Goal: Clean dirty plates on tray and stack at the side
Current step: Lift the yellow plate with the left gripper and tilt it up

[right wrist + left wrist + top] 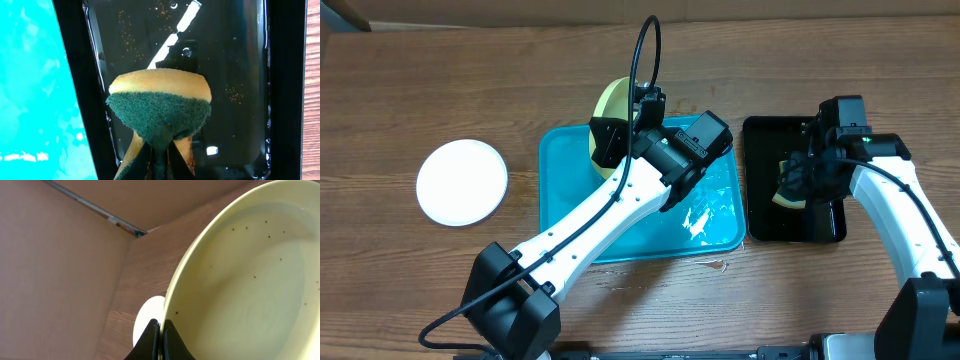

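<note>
While tight on plate [240, 280], left gripper [161, 328]

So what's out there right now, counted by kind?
Plates: 2 (white plate, pale yellow-green plate)
Trays: 2 (turquoise tray, black tray)
Sponges: 1 (green-and-yellow sponge)
Total: 5

The turquoise tray [548, 200] is lying on the counter [420, 80], wet streaks glinting across its right half. A pale yellow-green plate [612, 100] is hanging steeply tilted over the tray's far rim, tiny dark specks dotting its face. A white plate [462, 181] is lying flat, well left of the tray.
</note>
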Available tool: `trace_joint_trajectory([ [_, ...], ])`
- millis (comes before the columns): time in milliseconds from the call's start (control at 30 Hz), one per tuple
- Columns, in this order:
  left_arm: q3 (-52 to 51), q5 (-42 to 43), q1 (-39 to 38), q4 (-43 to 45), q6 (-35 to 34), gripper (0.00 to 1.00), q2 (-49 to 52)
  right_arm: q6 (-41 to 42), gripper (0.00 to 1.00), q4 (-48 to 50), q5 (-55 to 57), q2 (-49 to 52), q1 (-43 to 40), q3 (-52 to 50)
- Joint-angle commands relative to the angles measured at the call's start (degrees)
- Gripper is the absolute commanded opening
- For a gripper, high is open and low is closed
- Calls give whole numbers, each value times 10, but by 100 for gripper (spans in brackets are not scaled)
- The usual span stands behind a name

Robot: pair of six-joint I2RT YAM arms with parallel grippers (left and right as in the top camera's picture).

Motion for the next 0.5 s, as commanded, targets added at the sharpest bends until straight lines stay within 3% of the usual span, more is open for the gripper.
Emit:
trace_joint_trajectory([
  [0, -3, -40, -1, 2, -18, 4, -13, -2, 5, 4, 5, -1, 0, 0],
  [467, -3, -48, 0, -2, -18, 4, -13, -2, 4, 4, 5, -1, 0, 0],
])
